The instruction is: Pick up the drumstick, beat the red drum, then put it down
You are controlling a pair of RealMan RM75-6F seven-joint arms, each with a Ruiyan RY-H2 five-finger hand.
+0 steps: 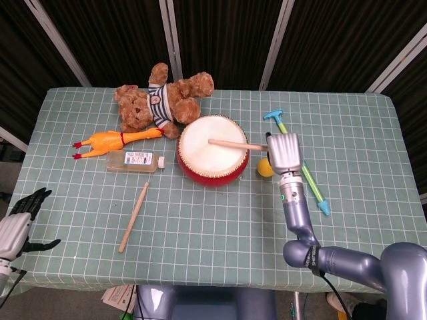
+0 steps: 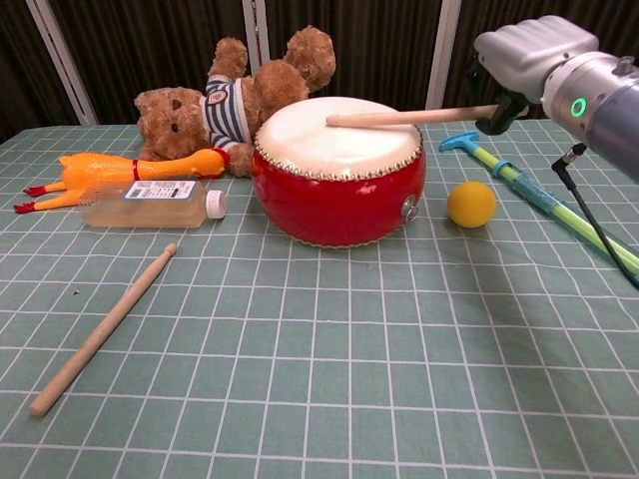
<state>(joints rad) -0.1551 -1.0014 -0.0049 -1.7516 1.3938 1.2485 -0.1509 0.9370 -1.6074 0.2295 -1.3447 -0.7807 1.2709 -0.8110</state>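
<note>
Right robot hand (image 1: 285, 152): just right of the drum, fingers wrapped around the butt of a drumstick; also seen in the chest view (image 2: 519, 62).
Held drumstick (image 1: 235, 144): runs nearly level from the hand leftward across the drum; its tip sits over the middle of the drumhead and looks to be touching the skin, though contact is hard to confirm (image 2: 409, 117).
Drum (image 1: 212, 151): red shell with a white head, upright on the table, centre of the scene (image 2: 337, 185).
Left robot hand (image 1: 19, 223): at the lower left edge of the head view, over the table's edge, fingers spread, holding nothing.
Second drumstick (image 1: 134, 217): lies flat on the table, front left of the drum, well apart from it (image 2: 103, 330).
Ball (image 2: 470, 204): yellow, on the table just right of the drum, partly hidden by the hand in the head view.
Teddy bear (image 1: 162, 99): lies behind the drum, touching its far left rim.
Rubber chicken (image 1: 115, 141): left of the drum.
Bottle (image 1: 135, 161): clear, on its side just in front of the chicken.
Toy stick (image 2: 539, 201): blue and green, right of the ball.
Table (image 1: 213, 233): covered by a green checked cloth.
</note>
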